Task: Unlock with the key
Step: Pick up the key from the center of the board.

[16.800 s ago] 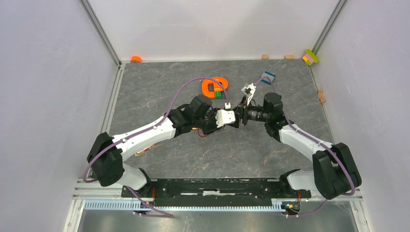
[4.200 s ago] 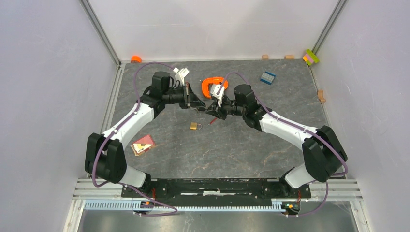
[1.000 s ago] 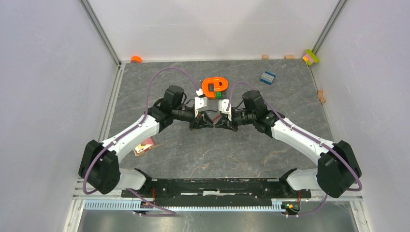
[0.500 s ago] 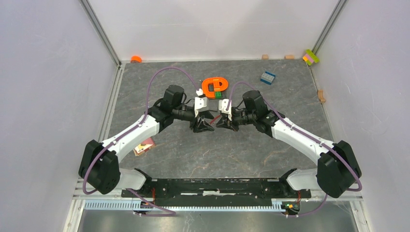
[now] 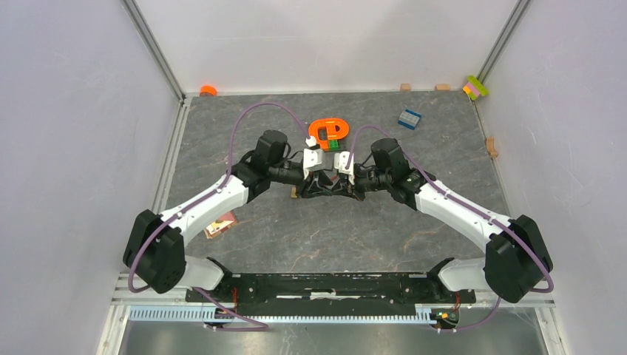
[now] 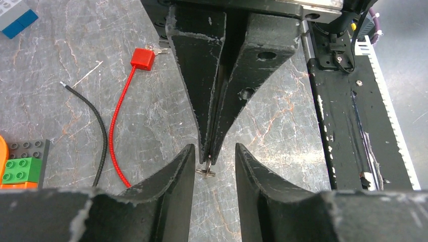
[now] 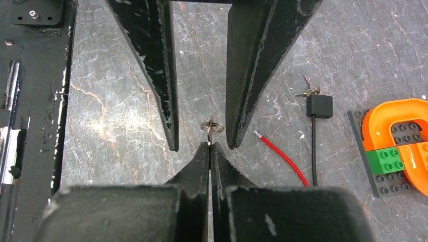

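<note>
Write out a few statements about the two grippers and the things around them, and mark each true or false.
1. The right gripper has its jaws shut on a small key ring. True.
2. The left gripper has its jaws clamped on that ring. False: they stand open, one on each side of the right gripper's tip.
3. The red cable lock lies on the table, held by neither arm. True.
4. The orange toy piece is lifted in the air by an arm. False: it lies on the table beyond the two grippers.
</note>
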`<state>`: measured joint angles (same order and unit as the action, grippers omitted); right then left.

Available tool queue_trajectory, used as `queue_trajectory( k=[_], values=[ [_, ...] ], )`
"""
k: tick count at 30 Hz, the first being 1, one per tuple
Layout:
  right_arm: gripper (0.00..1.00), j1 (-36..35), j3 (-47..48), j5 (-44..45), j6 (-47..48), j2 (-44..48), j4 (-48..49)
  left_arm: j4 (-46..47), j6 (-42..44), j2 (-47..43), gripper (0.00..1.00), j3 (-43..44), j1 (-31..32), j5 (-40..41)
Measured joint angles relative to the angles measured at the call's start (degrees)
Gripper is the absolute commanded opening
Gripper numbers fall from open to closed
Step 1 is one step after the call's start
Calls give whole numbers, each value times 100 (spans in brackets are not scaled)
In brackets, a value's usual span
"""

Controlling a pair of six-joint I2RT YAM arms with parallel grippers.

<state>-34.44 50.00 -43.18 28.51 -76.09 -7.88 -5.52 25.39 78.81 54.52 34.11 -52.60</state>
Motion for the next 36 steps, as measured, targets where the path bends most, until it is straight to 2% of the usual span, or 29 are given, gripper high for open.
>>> queue_trajectory(
  k=[6,21,32,34,36],
  values=[
    [0,0,0,24,-4,0,0,-179,20,131,31,151,11,20],
    [0,0,0,39,-15,0,-44,-833,431,302,24,363,11,151],
    [0,0,0,76,-15,0,-55,-916,433,396,10,485,11,151],
    [0,2,0,83,-15,0,-57,-920,433,420,13,509,11,149],
    [0,7,0,83,-15,0,-52,-927,433,426,21,527,11,149]
  ],
)
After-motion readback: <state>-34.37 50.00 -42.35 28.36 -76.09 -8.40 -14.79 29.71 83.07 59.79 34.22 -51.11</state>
